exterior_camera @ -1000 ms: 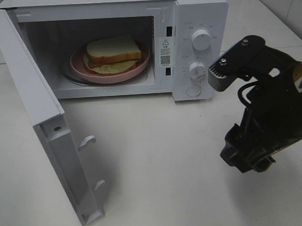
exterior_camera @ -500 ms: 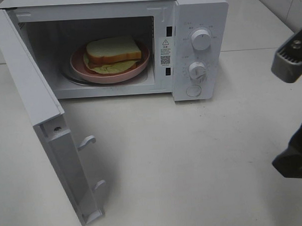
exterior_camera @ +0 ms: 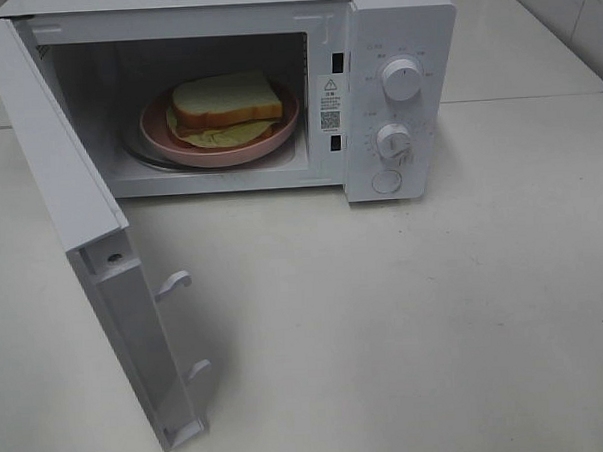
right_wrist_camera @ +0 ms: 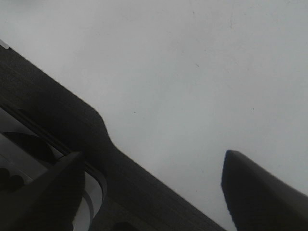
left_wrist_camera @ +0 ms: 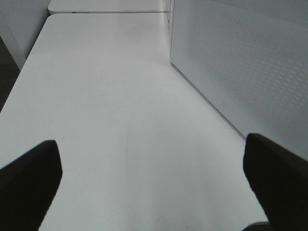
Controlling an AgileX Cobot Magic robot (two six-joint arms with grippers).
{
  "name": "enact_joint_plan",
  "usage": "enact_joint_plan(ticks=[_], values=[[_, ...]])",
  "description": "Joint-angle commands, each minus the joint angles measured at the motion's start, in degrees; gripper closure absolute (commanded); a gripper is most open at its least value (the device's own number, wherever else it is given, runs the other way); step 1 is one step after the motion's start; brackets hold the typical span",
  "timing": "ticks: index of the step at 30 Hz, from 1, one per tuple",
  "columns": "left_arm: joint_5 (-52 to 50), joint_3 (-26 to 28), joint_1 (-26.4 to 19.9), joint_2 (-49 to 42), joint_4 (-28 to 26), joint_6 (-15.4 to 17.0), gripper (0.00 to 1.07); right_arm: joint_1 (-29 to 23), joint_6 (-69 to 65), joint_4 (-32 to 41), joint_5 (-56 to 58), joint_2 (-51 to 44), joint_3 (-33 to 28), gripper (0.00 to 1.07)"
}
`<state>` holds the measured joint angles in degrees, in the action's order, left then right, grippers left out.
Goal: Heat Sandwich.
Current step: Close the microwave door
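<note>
Sitting on a pink plate (exterior_camera: 159, 134) inside the microwave (exterior_camera: 398, 22), whose door (exterior_camera: 65, 186) is hanging wide open, the sandwich (exterior_camera: 226, 102) is showing only in the high view (the grippers are appearing just in the wrist views). The left gripper (left_wrist_camera: 151, 161) is hovering beside the microwave's perforated side, fingers spread wide, holding nothing. The right gripper (right_wrist_camera: 153, 159) is gaping likewise, empty, over the white table (exterior_camera: 405, 312).

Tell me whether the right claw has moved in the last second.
Yes. The right claw has drawn back rightward, away from the microwave, and out of the high view.
</note>
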<state>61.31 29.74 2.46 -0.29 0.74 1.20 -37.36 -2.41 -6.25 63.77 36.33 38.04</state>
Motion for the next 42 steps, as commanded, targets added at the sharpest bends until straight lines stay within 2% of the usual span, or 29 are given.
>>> enact_joint_plan(ticks=[1,3,4,7,8,18,22,31,36,42], values=[[0.00,-0.11,-0.06,-1.32,0.11,-0.11,0.09,1.95,-1.15,-0.40,1.95,-4.35,-2.41,0.31],[0.00,-0.11,-0.06,-1.32,0.11,-0.11,0.09,4.41,-1.15,-0.40,1.83,-6.47,-3.78,0.31],[0.00,-0.11,-0.06,-1.32,0.11,-0.11,0.09,7.22,-1.15,-0.40,1.38,-8.54,-5.04,0.31],[0.00,-0.11,-0.06,-1.32,0.11,-0.11,0.09,10.20,-1.15,-0.40,0.52,-10.77,-6.02,0.31],[0.00,-0.11,-0.06,-1.32,0.11,-0.11,0.09,12.95,-1.15,-0.34,-0.40,-12.95,-6.70,0.31],[0.00,-0.11,-0.06,-1.32,0.11,-0.11,0.09,22.63,-1.15,-0.23,-4.18,-21.60,-7.96,0.31],[0.00,-0.11,-0.06,-1.32,0.11,-0.11,0.09,25.67,-1.09,0.23,-6.70,-24.92,-9.63,0.31],[0.00,-0.11,-0.06,-1.32,0.11,-0.11,0.09,30.88,-1.15,0.29,-6.70,-30.14,-9.57,0.31],[0.00,-0.11,-0.06,-1.32,0.11,-0.11,0.09,34.38,-1.15,0.29,-6.70,-36.04,-9.57,0.31],[0.00,-0.11,-0.06,-1.32,0.11,-0.11,0.09,34.78,-1.15,0.34,-6.70,-38.16,-9.57,0.32]])
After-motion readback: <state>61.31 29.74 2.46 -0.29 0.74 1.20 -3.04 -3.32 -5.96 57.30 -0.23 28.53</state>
